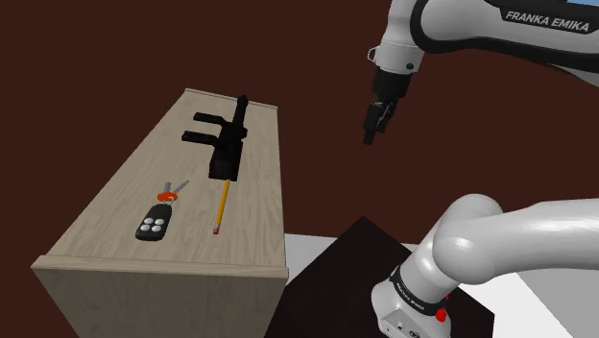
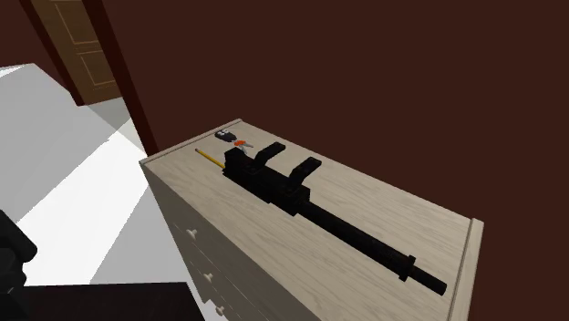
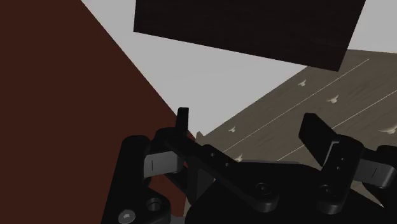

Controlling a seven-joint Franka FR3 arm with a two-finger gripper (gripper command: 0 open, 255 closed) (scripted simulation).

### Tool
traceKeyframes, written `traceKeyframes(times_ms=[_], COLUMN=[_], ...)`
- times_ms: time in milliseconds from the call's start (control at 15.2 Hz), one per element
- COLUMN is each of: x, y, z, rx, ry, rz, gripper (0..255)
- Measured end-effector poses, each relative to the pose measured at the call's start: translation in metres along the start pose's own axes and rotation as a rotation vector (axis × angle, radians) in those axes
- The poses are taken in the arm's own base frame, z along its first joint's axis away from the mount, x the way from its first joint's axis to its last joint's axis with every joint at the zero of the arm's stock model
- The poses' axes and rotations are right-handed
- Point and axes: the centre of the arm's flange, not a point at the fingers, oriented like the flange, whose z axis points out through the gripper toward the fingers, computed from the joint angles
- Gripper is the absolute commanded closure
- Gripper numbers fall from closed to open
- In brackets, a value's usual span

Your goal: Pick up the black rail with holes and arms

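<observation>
Black rail flat on dresser top, long axis along dresser, two arms jutting sideways. Pencil just past rail's end; key fob beside pencil. End effector in air off dresser's side edge, well apart from rail, fingers spread, gripping nothing. Arm reads "FRANKA EMIKA".

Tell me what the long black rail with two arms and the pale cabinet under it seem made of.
The long black rail is matte black with no shine or grain: metal or plastic, I cannot tell which. The pale cabinet shows streaked grain lines across its top, so probably light wood or a wood-look laminate, unpolished.
</observation>
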Motion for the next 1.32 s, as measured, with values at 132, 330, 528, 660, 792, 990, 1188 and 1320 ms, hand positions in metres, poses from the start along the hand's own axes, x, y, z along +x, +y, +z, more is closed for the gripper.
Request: traceKeyframes(times_ms=[132,330,528,660,792,990,1188,1320], x=[0.004,0.020,0.044,0.062,0.080,0.109,0.140,0.161], y=[-0.004,-0.031,-0.055,-0.072,-0.089,-0.112,-0.128,-0.140], z=[0.000,0.002,0.000,0.002,-0.001,-0.005,-0.006,-0.008], rx=[0.002,0.011,0.023,0.031,0.039,0.052,0.064,0.072], ry=[0.003,0.018,0.036,0.048,0.060,0.079,0.097,0.109], rz=[0.014,0.092,0.186,0.249,0.312,0.408,0.502,0.566], gripper=[0,0,0,0,0,0,0,0])
